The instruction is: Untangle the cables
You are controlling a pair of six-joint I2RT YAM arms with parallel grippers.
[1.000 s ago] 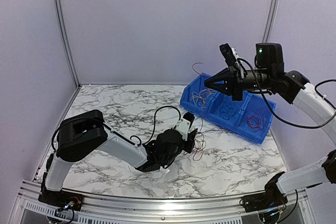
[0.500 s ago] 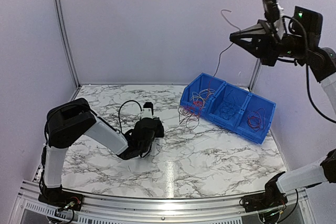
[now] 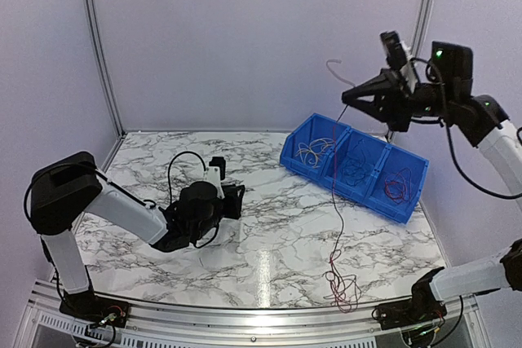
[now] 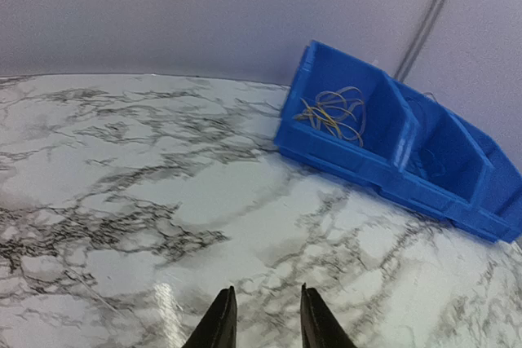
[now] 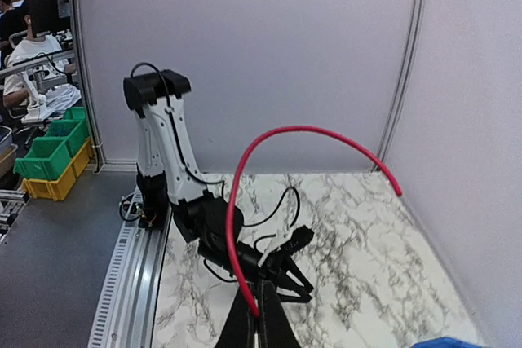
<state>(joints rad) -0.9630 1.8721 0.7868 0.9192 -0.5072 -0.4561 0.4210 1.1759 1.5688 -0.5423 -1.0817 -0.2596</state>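
At upper right the right fingers (image 3: 363, 100) clench a hair-fine, limp red wire (image 3: 333, 201) dangling to a tangle (image 3: 342, 289) on the bench (image 3: 269, 226) (pinched near its upper end), while the left fingers (image 4: 218, 323) stand released, empty.

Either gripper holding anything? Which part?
Right gripper pinches a red cable near one end, the rest hanging down. Left gripper holds nothing.
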